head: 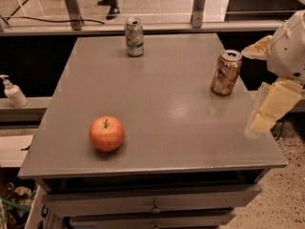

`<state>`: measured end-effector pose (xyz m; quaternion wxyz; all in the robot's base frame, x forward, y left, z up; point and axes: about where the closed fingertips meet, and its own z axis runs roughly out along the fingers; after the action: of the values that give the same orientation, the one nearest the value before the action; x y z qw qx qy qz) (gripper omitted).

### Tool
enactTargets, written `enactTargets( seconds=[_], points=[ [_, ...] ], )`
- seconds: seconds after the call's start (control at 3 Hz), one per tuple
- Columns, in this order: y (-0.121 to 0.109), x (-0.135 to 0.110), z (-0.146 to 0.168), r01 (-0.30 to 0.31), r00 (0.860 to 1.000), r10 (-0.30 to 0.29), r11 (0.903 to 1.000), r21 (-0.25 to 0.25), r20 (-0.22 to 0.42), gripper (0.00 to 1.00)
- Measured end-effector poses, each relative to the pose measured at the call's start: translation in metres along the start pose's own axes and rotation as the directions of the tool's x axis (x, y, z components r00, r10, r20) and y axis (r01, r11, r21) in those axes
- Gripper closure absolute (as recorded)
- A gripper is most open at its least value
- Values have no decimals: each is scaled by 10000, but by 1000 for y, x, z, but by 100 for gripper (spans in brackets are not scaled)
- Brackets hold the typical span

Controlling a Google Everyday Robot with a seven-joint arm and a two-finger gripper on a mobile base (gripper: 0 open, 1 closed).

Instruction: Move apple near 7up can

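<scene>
The red-orange apple (pixel 106 133) with a short dark stem sits on the grey table (pixel 167 104) near its front left. The 7up can (pixel 134 36), green and white with a silver top, stands upright at the table's far edge, left of centre and far from the apple. My gripper (pixel 264 113), a cream-coloured part under the white arm, hangs at the table's right edge, about midway along it. It is far from the apple and holds nothing that I can see.
A dented brown-gold can (pixel 226 72) stands upright near the table's right edge, close to my arm. A white pump bottle (pixel 13 92) stands on a ledge to the left. Drawers (pixel 152 205) sit below the table front. A railing runs behind the table.
</scene>
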<state>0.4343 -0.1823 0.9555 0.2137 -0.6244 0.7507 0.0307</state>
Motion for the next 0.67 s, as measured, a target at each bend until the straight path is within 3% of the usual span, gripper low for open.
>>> enactTargets(
  seconds=[0.33, 0.67],
  points=[
    [18, -23, 21, 385, 9940, -340, 9984, -415, 1043, 0],
    [37, -53, 48, 817, 9775, -628, 9929, -870, 2014, 0]
  ],
)
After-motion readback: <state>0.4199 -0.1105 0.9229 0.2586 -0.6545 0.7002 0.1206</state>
